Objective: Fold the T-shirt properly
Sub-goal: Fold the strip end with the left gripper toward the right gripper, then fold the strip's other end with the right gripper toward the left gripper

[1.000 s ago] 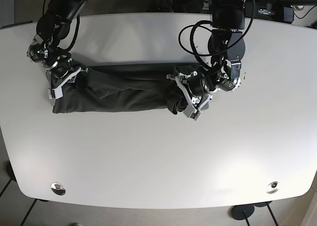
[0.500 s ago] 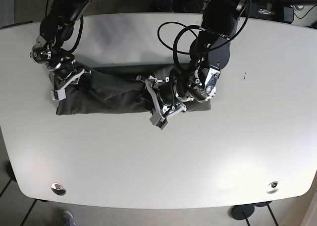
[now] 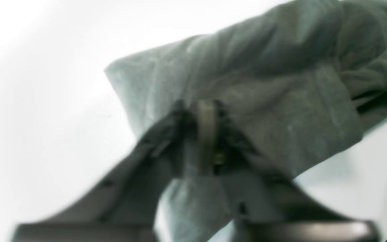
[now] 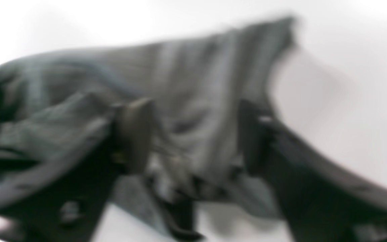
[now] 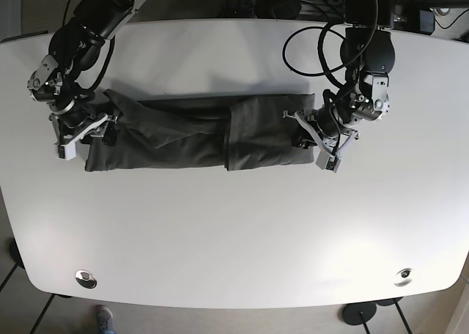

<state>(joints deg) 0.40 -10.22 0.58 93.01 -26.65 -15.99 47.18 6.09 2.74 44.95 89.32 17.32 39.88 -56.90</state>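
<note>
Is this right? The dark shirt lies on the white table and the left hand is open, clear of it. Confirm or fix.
Not quite. The left hand is nearly shut above the shirt, as the left wrist view shows. The shirt does lie on the white table.

My right wrist view smeared by blur, my left gripper [image 3: 207, 134] soft-focused, fingertips above T-shirt [image 3: 264, 84] cloth, shirt cropped at frame edge
</note>
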